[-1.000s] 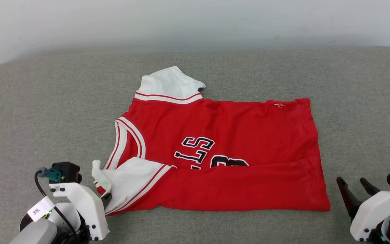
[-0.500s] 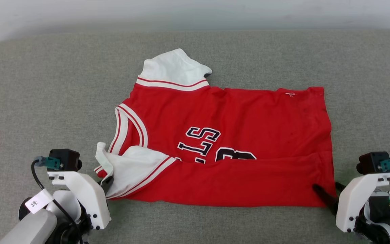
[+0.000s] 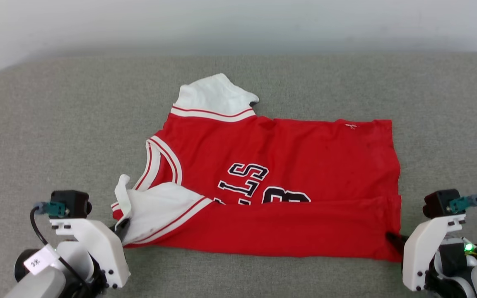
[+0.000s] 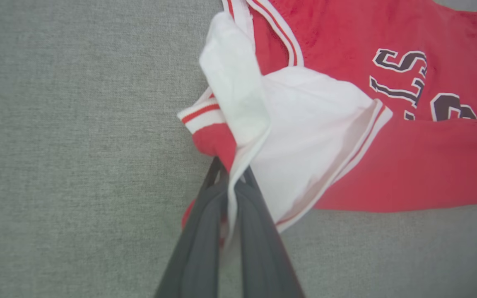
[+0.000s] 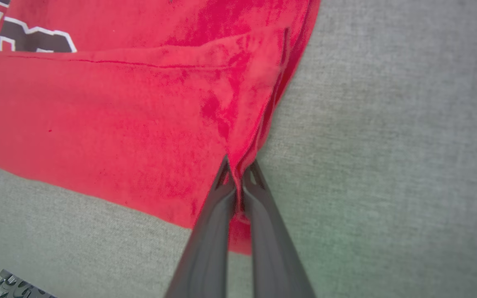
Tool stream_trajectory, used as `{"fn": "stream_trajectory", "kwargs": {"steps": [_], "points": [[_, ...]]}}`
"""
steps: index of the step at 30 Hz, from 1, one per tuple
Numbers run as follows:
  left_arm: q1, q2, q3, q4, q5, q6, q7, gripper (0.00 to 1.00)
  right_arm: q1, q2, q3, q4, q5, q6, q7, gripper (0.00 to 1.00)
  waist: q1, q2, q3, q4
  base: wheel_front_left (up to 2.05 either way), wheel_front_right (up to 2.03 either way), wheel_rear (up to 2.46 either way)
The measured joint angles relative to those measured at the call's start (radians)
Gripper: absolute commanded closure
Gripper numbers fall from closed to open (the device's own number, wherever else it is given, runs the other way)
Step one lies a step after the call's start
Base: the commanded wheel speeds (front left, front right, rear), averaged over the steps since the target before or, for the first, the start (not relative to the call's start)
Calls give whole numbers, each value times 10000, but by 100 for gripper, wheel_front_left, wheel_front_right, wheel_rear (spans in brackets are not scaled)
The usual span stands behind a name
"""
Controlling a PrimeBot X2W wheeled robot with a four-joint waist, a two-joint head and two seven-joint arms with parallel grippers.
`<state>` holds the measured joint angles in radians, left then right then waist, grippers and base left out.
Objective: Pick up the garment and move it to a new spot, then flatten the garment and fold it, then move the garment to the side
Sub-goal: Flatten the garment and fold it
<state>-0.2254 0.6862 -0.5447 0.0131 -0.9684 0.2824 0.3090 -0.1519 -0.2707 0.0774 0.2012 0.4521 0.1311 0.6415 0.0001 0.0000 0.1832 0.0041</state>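
The red jersey shirt, with white short sleeves and black, white-outlined lettering, lies spread across the middle of the grey cloth-covered desk. It is nearer the desk's near edge than its far one. Its collar points toward the left edge and its hem toward the right.

The shirt looks moved and mostly flattened, and a first fold seems made. A long red strip along the near side is turned up over the front and hides the lower part of the lettering. The far white sleeve sticks out unfolded toward the far edge.

The left gripper has its jaws pinched shut on cloth at the near white sleeve, where white and red layers bunch between them. The right gripper has its jaws closed tight on the near hem corner, gripping several red layers together.

With both near corners held, the step in hand is probably adjusting the fold already made. What seems left is tucking in the far sleeve, finishing the folds, and carrying the shirt to the side.
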Motion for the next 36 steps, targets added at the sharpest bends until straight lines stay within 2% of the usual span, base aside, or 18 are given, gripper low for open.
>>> {"fn": "stream_trajectory", "kwargs": {"steps": [7,17,21,25,26,27,28,29,36], "points": [[1142,61,-128,-286,-284,316,52,100,930,-29,132,-441,19,0,88,100,-1,1,-1023,-64,0,0,0],[2944,518,69,-947,-913,965,84,100,2504,33,-100,-1241,167,0,462,100,-2,1,-2158,-80,0,0,0],[3239,491,-17,-965,-1032,905,90,100,3005,159,-305,-1344,132,0,504,100,-2,1,-2226,-14,0,0,0],[3183,113,-167,-493,-1020,702,-65,100,3203,395,-462,-1183,98,0,244,100,-3,0,-2190,9,0,0,0],[3103,-21,-157,-341,-982,685,-232,100,3212,458,-491,-1080,84,0,146,89,-2,0,-2172,9,0,0,0],[2984,-153,-136,-151,-988,621,-318,89,3216,525,-516,-991,75,0,-19,63,-2,1,-2152,7,0,0,0],[2900,-257,-148,4,-1018,552,-316,58,3215,596,-554,-928,69,0,-249,0,-2,1,-2132,3,0,0,0],[2826,-345,-192,188,-1009,483,-324,0,3212,629,-545,-846,58,0,-405,0,-2,0,-2115,-7,0,0,0],[2208,-621,40,790,-688,171,-1214,0,3030,949,-771,-959,-326,0,-2778,0,-1,0,-2035,-99,0,0,0]]}}
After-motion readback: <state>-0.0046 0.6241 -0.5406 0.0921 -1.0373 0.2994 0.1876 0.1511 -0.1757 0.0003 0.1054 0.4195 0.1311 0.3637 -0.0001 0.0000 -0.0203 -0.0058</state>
